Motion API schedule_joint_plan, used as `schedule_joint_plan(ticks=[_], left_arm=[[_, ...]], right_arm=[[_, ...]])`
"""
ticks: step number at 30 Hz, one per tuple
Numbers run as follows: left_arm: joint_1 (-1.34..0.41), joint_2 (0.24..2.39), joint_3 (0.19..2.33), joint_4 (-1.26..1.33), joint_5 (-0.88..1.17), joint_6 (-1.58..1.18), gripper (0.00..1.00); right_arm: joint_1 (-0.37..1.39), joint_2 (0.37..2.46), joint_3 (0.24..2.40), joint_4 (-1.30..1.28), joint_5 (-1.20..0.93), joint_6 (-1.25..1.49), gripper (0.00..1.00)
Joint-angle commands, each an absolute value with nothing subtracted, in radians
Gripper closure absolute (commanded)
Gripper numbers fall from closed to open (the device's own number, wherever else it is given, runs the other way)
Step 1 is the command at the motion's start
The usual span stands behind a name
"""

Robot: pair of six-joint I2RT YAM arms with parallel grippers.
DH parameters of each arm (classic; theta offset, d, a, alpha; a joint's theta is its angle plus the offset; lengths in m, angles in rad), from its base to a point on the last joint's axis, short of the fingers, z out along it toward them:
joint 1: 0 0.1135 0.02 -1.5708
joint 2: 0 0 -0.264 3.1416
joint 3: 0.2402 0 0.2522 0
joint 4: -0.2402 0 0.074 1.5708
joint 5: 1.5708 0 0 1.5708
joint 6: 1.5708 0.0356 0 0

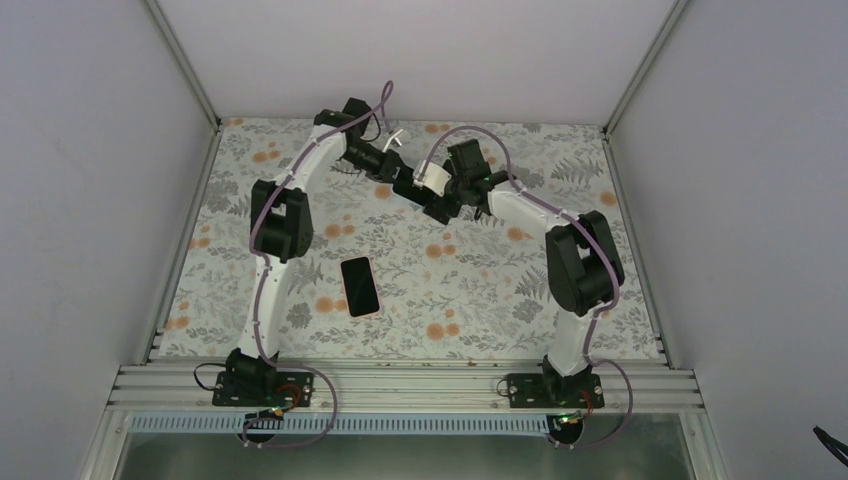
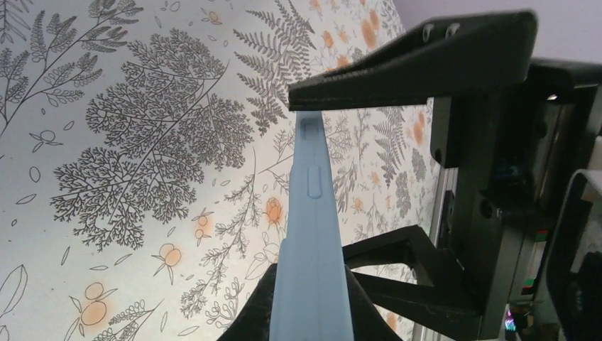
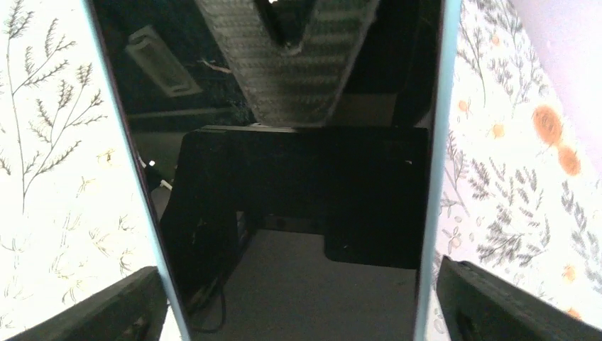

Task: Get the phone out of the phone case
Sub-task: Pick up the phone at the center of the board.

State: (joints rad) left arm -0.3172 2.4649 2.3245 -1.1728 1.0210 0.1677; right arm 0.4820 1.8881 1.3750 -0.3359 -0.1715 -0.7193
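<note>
A phone with a black screen (image 3: 284, 213) sits in a light blue case (image 2: 312, 234). My left arm holds it in the air above the back middle of the table (image 1: 424, 199). My left gripper (image 2: 310, 312) is shut on the case and pinches it front and back; one of its fingers shows on the screen in the right wrist view (image 3: 284, 64). My right gripper (image 3: 291, 305) is opening across the case's width, with a finger beside each long blue edge. Its black fingers (image 2: 412, 64) also show in the left wrist view.
A second phone (image 1: 360, 286) with a pinkish rim lies flat, screen up, on the flowered tablecloth (image 1: 480, 290) in front of the left arm. Grey walls with metal posts close the table at back, left and right.
</note>
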Motion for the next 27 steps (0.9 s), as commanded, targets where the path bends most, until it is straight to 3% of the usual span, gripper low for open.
schedule_joint_plan(ticks=[1, 8, 13, 19, 27], left_arm=[[-0.326, 2.413, 2.418, -1.264, 1.052, 0.326, 0.98], [-0.326, 2.283, 2.418, -1.340, 0.930, 0.571, 0.98], [-0.329, 2.041, 2.109, -1.156, 0.912, 0.684, 0.98], [-0.399, 1.615, 1.497, -0.536, 0.668, 0.654, 0.98], [-0.406, 1.524, 1.390, -0.512, 0.713, 0.706, 0.98]], right_arm=[[0.478, 1.813, 1.404, -0.359, -0.248, -0.719, 0.00], [0.370, 1.600, 1.298, -0.568, -0.545, -0.859, 0.00], [0.230, 1.501, 1.248, -0.671, -0.836, -0.977, 0.00], [0.202, 1.533, 1.282, -0.799, -0.960, -1.086, 0.00], [0.204, 1.593, 1.318, -0.746, -1.001, -1.047, 0.03]])
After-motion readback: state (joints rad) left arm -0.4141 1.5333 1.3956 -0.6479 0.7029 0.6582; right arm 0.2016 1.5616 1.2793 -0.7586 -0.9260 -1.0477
